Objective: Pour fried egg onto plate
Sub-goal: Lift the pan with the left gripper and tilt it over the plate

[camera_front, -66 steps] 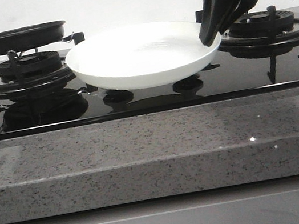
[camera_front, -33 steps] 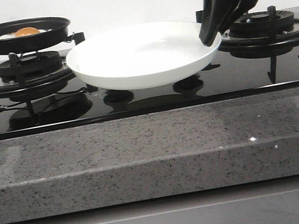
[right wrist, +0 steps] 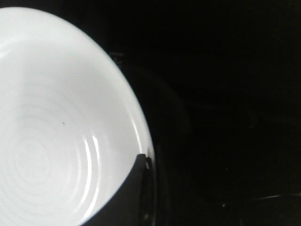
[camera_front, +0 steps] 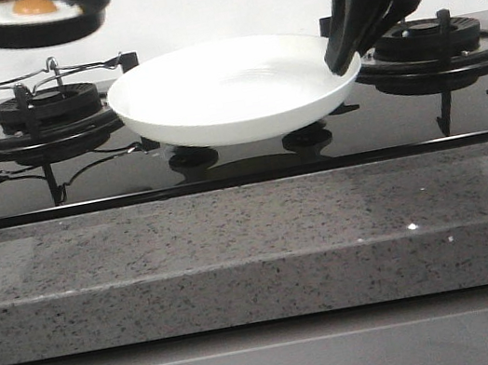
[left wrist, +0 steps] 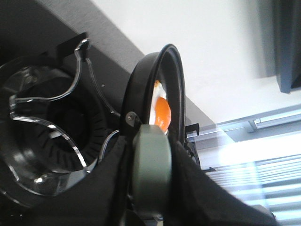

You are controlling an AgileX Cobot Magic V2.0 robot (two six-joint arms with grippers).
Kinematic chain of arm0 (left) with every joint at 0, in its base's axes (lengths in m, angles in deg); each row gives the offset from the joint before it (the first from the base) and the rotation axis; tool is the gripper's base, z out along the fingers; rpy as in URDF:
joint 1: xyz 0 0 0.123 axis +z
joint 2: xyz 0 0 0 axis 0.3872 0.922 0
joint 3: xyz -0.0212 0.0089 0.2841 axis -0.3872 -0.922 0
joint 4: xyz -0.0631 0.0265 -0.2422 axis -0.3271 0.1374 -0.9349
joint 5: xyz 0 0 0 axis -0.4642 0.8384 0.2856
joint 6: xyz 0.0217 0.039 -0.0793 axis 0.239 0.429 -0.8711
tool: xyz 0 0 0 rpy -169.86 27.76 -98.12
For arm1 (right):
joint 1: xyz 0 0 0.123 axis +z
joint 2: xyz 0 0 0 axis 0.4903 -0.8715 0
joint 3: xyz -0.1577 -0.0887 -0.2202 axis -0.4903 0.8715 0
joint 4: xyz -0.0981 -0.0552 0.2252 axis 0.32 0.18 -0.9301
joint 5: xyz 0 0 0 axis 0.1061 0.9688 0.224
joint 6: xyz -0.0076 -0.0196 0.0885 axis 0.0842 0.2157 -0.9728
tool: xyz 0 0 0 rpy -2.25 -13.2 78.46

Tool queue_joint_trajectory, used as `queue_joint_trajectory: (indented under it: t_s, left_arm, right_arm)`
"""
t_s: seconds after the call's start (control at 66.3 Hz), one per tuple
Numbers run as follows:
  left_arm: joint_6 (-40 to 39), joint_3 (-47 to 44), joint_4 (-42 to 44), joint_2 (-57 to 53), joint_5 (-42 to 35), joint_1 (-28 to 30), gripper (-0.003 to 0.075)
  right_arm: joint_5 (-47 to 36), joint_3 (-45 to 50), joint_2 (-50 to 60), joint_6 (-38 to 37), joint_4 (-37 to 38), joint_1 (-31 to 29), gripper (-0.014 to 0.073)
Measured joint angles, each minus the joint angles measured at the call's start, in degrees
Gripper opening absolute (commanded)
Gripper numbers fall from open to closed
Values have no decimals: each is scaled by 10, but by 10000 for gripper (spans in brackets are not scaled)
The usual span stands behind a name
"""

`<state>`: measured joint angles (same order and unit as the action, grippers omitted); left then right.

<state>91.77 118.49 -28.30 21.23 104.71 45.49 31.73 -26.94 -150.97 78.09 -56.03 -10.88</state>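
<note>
Right hand (camera_front: 342, 59) blocks the plate (camera_front: 228, 91) rim's right side; left side open.

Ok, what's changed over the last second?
The frying pan with the fried egg rose off the left burner and now hangs high above it, carried by the left gripper. The plate and the right gripper at its rim stayed put.

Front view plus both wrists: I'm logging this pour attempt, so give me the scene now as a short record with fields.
pan: black frying pan lifted clear of the left burner, top left of the front view
fried egg: fried egg inside the pan, yolk up
plate: plate held above the stovetop between the burners, nothing on it
left gripper: hidden; pan handle seen in its wrist view
right gripper: right gripper at the plate's right rim
pour: not yet done
</note>
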Motion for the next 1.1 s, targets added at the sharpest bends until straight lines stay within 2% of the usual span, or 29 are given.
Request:
queue_joint_trajectory:
  t_s: [0.317, 0.603, 0.799, 1.101]
  left_arm:
    - [20, 0, 34, -79, 8, -20, -20]
    - [22, -1, 136, -143, -37, -146, -20]
    - [31, -1, 214, -175, -116, -244, -20]
    - [155, -2, 238, -209, -199, -340, -20]
  right_arm:
    - [0, 0, 0, 0, 0, 0, -111]
    - [0, 0, 0, 0, 0, 0, -111]
    - [0, 0, 0, 0, 0, 0, -111]
    - [0, 0, 0, 0, 0, 0, -111]
